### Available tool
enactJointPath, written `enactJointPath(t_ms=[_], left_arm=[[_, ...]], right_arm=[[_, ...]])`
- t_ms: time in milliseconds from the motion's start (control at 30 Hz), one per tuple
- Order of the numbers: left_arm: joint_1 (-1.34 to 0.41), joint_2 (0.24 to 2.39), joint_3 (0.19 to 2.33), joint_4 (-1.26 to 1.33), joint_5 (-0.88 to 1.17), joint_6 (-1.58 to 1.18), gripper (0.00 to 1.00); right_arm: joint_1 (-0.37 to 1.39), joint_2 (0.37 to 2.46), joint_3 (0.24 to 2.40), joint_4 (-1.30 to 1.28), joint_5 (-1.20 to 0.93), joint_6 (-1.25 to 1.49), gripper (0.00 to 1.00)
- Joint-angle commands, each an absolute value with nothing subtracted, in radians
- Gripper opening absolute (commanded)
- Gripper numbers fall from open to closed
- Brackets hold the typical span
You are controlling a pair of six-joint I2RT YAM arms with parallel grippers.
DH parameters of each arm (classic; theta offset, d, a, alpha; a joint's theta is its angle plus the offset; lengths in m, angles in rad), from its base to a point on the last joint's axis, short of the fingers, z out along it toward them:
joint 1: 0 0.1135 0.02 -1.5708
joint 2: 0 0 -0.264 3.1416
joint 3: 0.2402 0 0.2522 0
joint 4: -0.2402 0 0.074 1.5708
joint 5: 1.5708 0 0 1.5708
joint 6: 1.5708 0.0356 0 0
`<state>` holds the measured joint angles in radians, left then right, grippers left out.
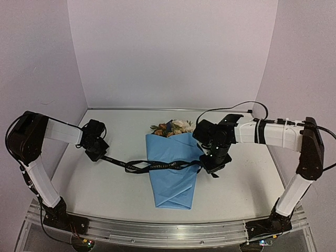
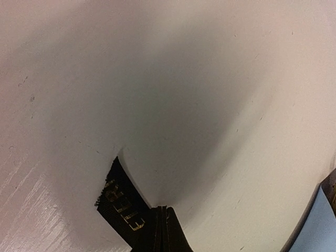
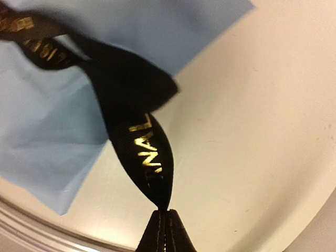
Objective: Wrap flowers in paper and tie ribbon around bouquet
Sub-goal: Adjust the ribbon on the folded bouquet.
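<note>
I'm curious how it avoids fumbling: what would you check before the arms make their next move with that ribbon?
1. Left gripper shut on one ribbon end: ok.
2. Right gripper shut on the other end: ok.
3. Ribbon crosses the bouquet mid-length: ok.
4. Ribbon flat, untwisted: not ok, twisted near the right gripper.
5. Paper closed around the flowers: ok.
6. Knot formed: cannot tell.

ribbon [image 3: 144,152]: black woven cloth, faint sheen, shiny gold lettering | paper [image 1: 172,173]: light blue, matt, smooth | table [image 1: 105,184]: white, matt, finely scuffed | rail [image 1: 168,231]: silvery metal, dull gloss | arm shells [image 1: 63,131]: white plastic, matt
</note>
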<state>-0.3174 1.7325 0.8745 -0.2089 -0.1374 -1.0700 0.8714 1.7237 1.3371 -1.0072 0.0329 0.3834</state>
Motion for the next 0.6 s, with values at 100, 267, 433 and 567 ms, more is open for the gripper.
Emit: enactJointPath(t_ms=[100,267,433,567], left_arm=[[-0.284,1.658,0.865,-0.198,-0.201,-0.992,0.00],[-0.238,1.623,0.843,-0.216,-0.232,-0.954,0.00],[-0.174,1.600,0.841,-0.230,-0.248,-0.904,0.00],[-0.136,1.592,0.856,-0.211,-0.177,-0.877,0.00]], right_arm=[[0.689,1.730,1.264,-1.014,0.304,0.358,0.00],[0.603,1.729,1.209,-1.002,0.435,0.398,0.00],[0.498,1.698,1.133,-1.002,0.485,0.438,0.00],[0.444,1.656,1.088,-1.002,0.439,0.452,0.00]])
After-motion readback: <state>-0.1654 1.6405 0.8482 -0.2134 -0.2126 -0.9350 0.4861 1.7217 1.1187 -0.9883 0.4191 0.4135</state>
